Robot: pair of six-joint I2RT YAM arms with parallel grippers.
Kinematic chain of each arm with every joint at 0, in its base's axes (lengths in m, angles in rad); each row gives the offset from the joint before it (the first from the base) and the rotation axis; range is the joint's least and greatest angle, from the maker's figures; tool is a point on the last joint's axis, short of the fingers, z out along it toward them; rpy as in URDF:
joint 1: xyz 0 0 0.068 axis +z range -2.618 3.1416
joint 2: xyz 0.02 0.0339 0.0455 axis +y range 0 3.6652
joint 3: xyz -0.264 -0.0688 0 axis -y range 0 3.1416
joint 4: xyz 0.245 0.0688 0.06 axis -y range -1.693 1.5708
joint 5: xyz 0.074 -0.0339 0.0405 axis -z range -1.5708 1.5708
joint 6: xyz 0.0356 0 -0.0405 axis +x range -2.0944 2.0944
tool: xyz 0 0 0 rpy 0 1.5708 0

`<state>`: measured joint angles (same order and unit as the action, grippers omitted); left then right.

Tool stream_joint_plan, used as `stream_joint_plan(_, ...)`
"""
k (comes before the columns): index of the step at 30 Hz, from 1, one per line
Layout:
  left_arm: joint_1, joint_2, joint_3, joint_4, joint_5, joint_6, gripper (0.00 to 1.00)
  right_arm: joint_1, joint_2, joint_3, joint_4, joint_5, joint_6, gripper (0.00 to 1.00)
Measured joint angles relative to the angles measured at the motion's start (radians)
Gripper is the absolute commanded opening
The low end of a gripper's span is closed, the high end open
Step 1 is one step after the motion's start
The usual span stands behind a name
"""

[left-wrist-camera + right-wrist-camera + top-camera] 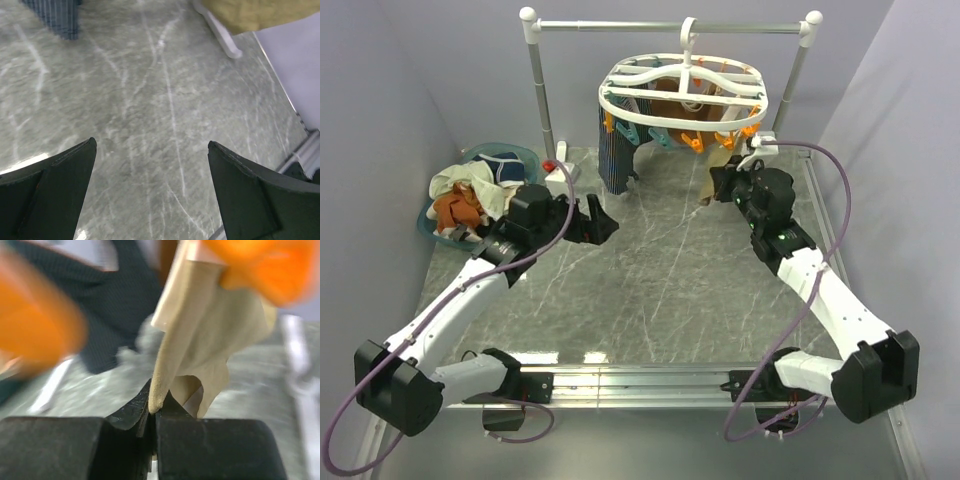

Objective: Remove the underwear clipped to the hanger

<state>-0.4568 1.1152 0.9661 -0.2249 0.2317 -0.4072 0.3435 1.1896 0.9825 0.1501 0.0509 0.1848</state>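
The underwear (pixel 615 155) is partly cleared from the hanger (pixel 685 85), which hangs by its hook from the rail stand (pixel 670 27) at the back of the surface (pixel 660 270).

Done: a heap of pieces lies in the teal basket (pixel 520 152) at the far left, with navy with white trim, cream and rust-orange cloth showing.

Outstanding: at least three pieces remain clipped.
- A dark striped brief (pixel 613 160) hangs from the frame's left side, its lower edge close to the surface.
- A brown piece (pixel 670 105) shows through the ribs.
- A beige brief (pixel 210 335) hangs at the right, under an orange clothespin (pixel 260 265).

I judge the task roughly half complete.

The right claw (pixel 154 415) is pinched together on the lower edge of the beige brief. The cloth runs up from the claw to the pin in loose folds and is not pulled taut, so this piece is gripped but not yet released.

The left claw (pixel 151 145) stands wide apart and holds nothing. It hovers over bare surface between the basket and the hanger.
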Motion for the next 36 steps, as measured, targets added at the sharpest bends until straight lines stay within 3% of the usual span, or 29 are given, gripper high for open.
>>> stream_joint_plan(8, -0.17, 0.063, 0.04, 0.052, 0.022, 0.039, 1.0, -0.001, -0.083, 0.0, -0.066, -0.372, 0.092, 0.0)
stream_joint_plan(15, -0.33, 0.126, 0.132, 0.116, -0.045, 0.099, 0.99, -0.001, -0.093, 0.022, -0.103, -0.592, 0.192, 0.0)
stream_joint_plan(28, -0.492, 0.243, 0.229, 0.181, -0.167, 0.231, 0.99, -0.001, -0.103, 0.042, -0.108, -0.722, 0.321, 0.0)
stream_joint_plan(34, -0.523, 0.363, 0.31, 0.2, -0.314, 0.264, 1.0, -0.001, -0.103, 0.066, -0.1, -0.78, 0.362, 0.0)
stream_joint_plan(36, -0.526, 0.402, 0.329, 0.204, -0.357, 0.275, 0.92, -0.001, -0.103, 0.071, -0.098, -0.798, 0.368, 0.0)
